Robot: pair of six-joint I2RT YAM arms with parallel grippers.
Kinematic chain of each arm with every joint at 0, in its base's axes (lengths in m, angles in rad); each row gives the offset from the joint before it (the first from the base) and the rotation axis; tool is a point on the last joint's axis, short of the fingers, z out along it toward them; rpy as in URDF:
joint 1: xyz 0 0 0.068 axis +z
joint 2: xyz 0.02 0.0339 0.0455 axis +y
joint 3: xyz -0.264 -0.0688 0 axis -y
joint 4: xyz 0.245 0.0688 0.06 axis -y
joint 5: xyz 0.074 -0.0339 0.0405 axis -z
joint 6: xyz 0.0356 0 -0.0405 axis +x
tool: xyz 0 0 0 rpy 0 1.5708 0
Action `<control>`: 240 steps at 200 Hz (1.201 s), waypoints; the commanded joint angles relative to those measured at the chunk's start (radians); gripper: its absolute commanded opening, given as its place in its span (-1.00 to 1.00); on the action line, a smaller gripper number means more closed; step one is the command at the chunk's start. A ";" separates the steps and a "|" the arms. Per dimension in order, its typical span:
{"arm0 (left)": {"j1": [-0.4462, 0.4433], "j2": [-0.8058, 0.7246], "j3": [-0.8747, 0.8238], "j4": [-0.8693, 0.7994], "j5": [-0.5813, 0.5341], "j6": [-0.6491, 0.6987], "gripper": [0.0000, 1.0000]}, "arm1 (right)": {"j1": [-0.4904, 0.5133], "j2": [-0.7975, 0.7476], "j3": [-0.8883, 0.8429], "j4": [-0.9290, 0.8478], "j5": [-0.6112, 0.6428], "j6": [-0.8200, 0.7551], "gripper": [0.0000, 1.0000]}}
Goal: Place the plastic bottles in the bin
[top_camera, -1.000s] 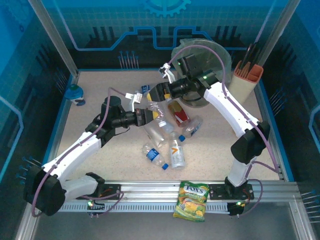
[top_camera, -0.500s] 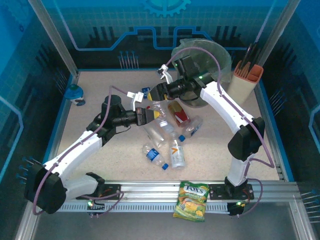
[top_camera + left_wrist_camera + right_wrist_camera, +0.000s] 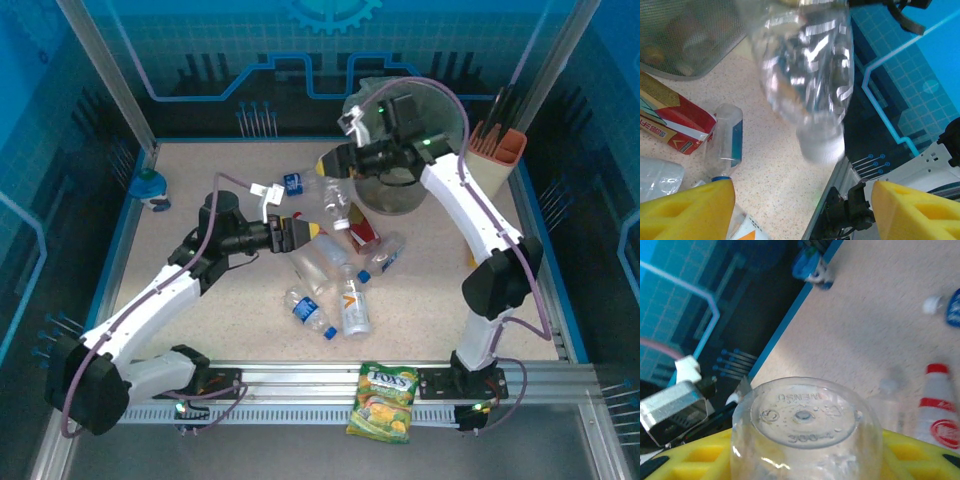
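Observation:
My right gripper (image 3: pixel 334 166) is shut on a clear plastic bottle (image 3: pixel 335 197) that hangs cap-down above the table, just left of the round grey bin (image 3: pixel 408 112). The right wrist view looks at the bottle's base (image 3: pixel 804 416) between the yellow fingers (image 3: pixel 687 456). My left gripper (image 3: pixel 306 231) is open beside the pile of bottles, and the hanging bottle (image 3: pixel 805 70) shows in front of it. Several bottles lie on the table: a crumpled clear one (image 3: pixel 322 258), a red-labelled one (image 3: pixel 362 229), blue-labelled ones (image 3: pixel 309 311) (image 3: pixel 386 253) and an orange-marked one (image 3: pixel 354 305).
A beige and orange utensil holder (image 3: pixel 491 160) stands right of the bin. A blue-topped item (image 3: pixel 149 188) sits at the far left edge. The yellow-green candy bag (image 3: pixel 383 400) lies on the front rail. A small blue object (image 3: pixel 293 183) lies behind the pile.
The right arm has taken the clear bottle from the left gripper and carried it up and right toward the bin. The left gripper has stayed in place and opened.

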 commanded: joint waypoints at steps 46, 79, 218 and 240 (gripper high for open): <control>0.000 -0.054 -0.059 -0.153 -0.173 -0.015 0.54 | -0.204 -0.047 0.168 0.095 0.236 -0.006 -0.03; 0.000 -0.080 -0.092 -0.168 -0.210 -0.040 0.57 | -0.305 -0.017 0.172 0.232 0.288 0.070 -0.10; 0.001 -0.090 -0.125 -0.184 -0.234 -0.048 0.62 | -0.360 0.359 0.463 0.166 0.413 0.083 -0.15; 0.000 -0.081 -0.124 -0.189 -0.234 -0.049 0.62 | -0.342 0.386 0.450 0.133 0.438 0.045 -0.15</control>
